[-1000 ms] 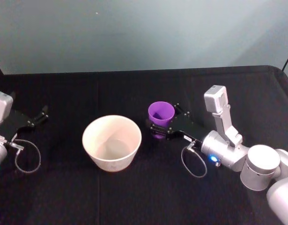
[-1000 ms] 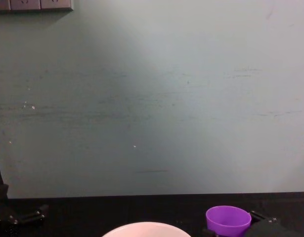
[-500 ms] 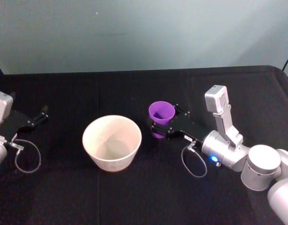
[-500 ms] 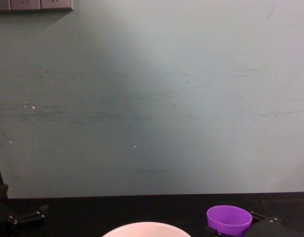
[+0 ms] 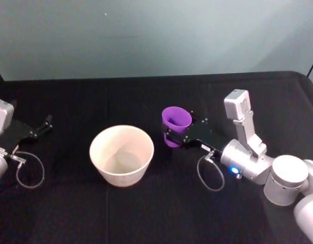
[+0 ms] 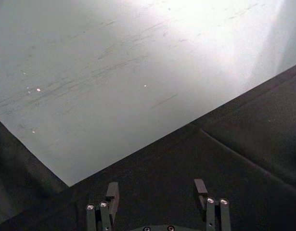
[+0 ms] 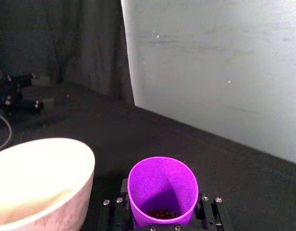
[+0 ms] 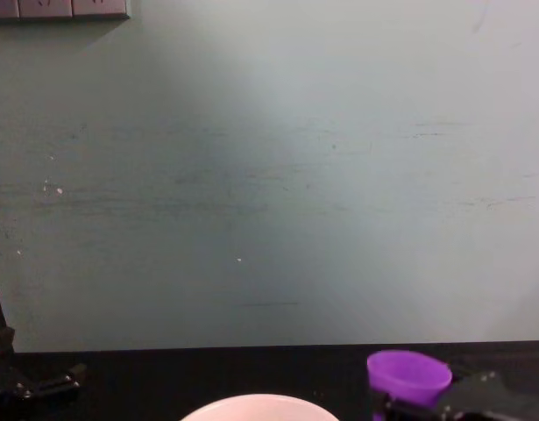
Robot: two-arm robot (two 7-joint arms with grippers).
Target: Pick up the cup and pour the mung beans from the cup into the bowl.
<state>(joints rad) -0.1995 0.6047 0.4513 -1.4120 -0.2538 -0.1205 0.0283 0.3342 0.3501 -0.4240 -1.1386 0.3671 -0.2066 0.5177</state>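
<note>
My right gripper (image 5: 174, 133) is shut on the purple cup (image 5: 174, 124), holding it low over the black table just right of the bowl (image 5: 121, 153). The cup leans slightly away from the bowl. In the right wrist view a few mung beans (image 7: 162, 211) lie at the bottom of the cup (image 7: 162, 190), with the pale bowl's rim (image 7: 46, 147) close beside it. The chest view shows the cup (image 8: 407, 373) and the bowl's rim (image 8: 257, 406) along the lower edge. My left gripper (image 5: 44, 125) rests open at the far left of the table, its fingers (image 6: 112, 191) spread with nothing between them.
The black cloth table (image 5: 146, 213) ends at a pale green wall (image 5: 146, 35) behind. A looped cable (image 5: 209, 175) hangs under my right wrist, and another cable (image 5: 29, 173) under my left.
My right gripper has raised the cup a little and tipped it slightly away from the bowl. The left arm has stayed where it was.
</note>
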